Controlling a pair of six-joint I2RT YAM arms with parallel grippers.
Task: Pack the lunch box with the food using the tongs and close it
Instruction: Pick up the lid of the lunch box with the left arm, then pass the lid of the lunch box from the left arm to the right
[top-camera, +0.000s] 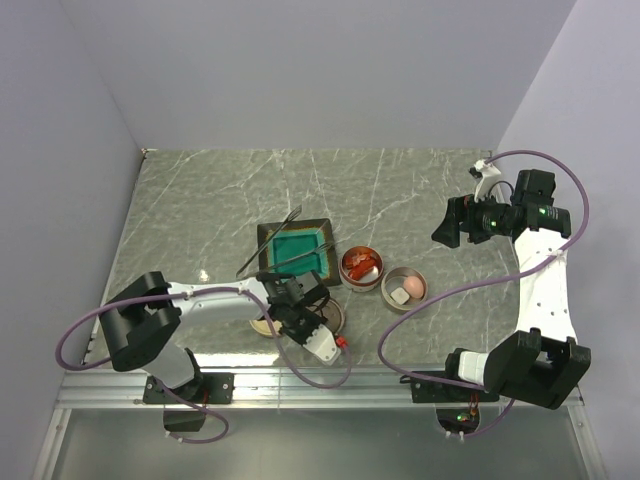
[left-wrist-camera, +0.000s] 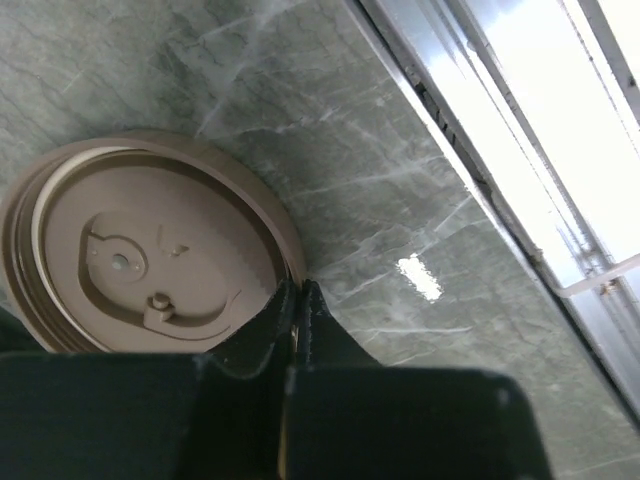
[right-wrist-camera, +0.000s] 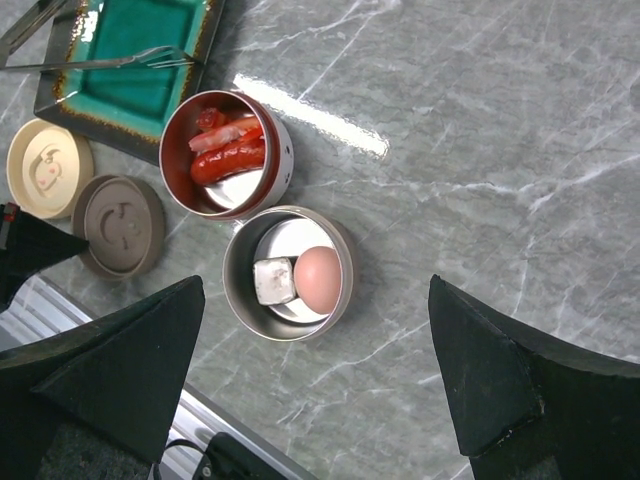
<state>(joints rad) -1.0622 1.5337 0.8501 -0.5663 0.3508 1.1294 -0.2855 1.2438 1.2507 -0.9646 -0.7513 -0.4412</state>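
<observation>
2 lids, brown lid (right-wrist-camera: 122, 225), cream lid (right-wrist-camera: 48, 168), show raised face-like marks

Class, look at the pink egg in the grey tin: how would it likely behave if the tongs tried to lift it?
The pink egg looks smooth and rounded, so it would probably slip between the thin arms of the tongs. Its curved shape suggests it would roll if nudged, though the white cube beside it and the grey tin should stop it.
</observation>
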